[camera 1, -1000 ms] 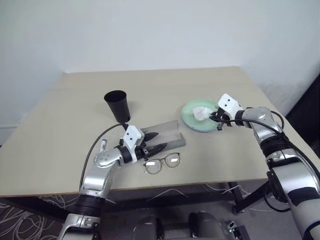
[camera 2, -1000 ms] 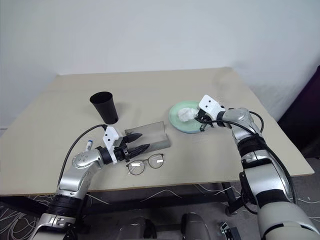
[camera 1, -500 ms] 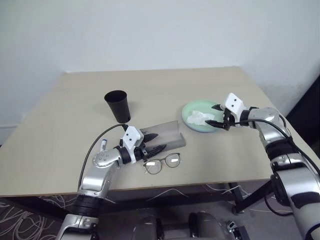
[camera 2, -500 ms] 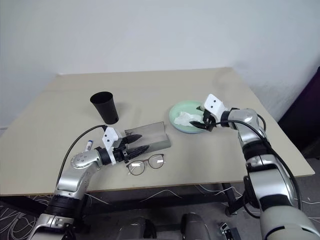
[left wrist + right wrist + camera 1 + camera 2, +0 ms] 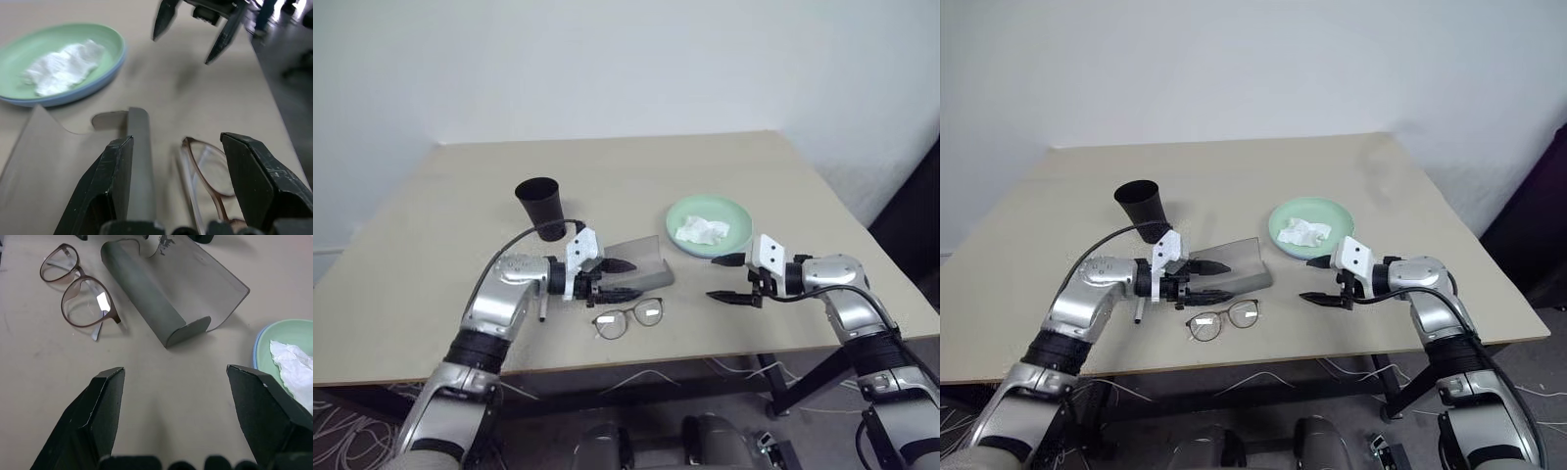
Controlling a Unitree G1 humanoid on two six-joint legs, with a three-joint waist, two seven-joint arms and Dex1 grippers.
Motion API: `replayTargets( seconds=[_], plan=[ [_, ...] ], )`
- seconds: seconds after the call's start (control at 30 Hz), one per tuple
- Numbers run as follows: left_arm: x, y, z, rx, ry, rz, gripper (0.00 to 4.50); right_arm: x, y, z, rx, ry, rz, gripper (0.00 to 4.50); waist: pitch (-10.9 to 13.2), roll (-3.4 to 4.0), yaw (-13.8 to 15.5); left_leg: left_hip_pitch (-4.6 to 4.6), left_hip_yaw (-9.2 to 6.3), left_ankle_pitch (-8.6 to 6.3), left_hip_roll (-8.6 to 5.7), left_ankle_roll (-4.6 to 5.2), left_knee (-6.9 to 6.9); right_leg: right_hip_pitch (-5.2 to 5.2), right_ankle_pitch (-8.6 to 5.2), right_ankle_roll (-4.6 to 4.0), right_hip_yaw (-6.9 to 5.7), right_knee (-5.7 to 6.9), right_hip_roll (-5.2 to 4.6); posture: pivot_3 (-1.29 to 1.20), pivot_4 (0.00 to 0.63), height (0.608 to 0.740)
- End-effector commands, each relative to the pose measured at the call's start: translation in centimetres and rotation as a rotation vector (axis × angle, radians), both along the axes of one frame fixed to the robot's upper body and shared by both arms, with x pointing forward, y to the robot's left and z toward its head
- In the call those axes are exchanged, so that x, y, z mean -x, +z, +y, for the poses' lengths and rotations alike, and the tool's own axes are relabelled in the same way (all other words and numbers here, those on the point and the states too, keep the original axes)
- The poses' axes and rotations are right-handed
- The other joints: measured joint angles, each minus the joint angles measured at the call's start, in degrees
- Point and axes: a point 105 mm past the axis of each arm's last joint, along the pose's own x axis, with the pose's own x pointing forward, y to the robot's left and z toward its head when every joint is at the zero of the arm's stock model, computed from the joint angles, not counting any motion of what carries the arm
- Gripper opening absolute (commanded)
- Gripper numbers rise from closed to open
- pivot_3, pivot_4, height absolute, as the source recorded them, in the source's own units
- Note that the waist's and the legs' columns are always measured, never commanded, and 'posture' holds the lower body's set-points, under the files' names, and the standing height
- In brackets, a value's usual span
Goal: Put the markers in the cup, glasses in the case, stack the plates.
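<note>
Both grippers, left point(image 5: 625, 279) and right point(image 5: 728, 279), are hovering wide and empty, facing each other across the glasses point(image 5: 628, 318), which are lying just near of the open case point(image 5: 641, 262), likely readying a two-handed pickup.

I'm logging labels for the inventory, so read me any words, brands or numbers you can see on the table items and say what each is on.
No readable text on anything.
Case: a small dark mark near its lid edge, too blurred to read.
Glasses, cup and plates: no markings visible.
</note>
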Motion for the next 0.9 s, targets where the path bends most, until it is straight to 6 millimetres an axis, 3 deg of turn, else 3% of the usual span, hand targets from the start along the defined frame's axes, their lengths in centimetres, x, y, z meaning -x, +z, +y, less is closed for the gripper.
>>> replayTargets(
  seconds=[0.03, 0.33, 0.83, 0.9],
  plan=[
    [0.0, 0.4, 0.3, -0.084, -0.109, 0.021, 2.97, -0.2, 1.5, 0.8, -0.035, 0.004, -0.062, 3.6, 0.0, 0.0, 0.04, 0.0, -0.03, 0.0, 0.0, 0.0, 0.0, -0.01, 0.0, 0.0, -0.04, 0.0, 0.0, 0.0, 0.0, 0.729],
    [0.5, -0.4, 0.4, -0.216, -0.257, 0.084, 2.97, -0.1, 1.2, 1.2, -0.05, -0.025, -0.085, 3.6, 0.0, -0.01, 0.08, -0.06, -0.25, 0.0, -0.09, -0.01, 0.0, 0.0, -0.01, -0.02, -0.11, 0.02, -0.03, 0.0, 0.0, 0.729],
    [1.2, -1.9, -0.3, -0.25, -0.295, 0.151, 2.97, 0.1, 0.2, 1.1, -0.035, -0.069, -0.097, 3.6, 0.03, -0.06, 0.08, -0.09, -0.58, -0.02, -0.14, -0.02, 0.1, 0.1, -0.01, -0.02, -0.23, 0.02, -0.02, 0.0, 0.0, 0.729],
    [1.1, -1.9, -0.4, -0.25, -0.295, 0.15, 2.43, 0.1, 0.2, 1.1, -0.035, -0.073, -0.098, 3.64, 0.03, -0.06, 0.08, -0.09, -0.68, -0.02, -0.14, -0.02, 0.1, 0.11, -0.01, -0.02, -0.27, 0.02, -0.02, 0.0, 0.0, 0.729]
  ],
)
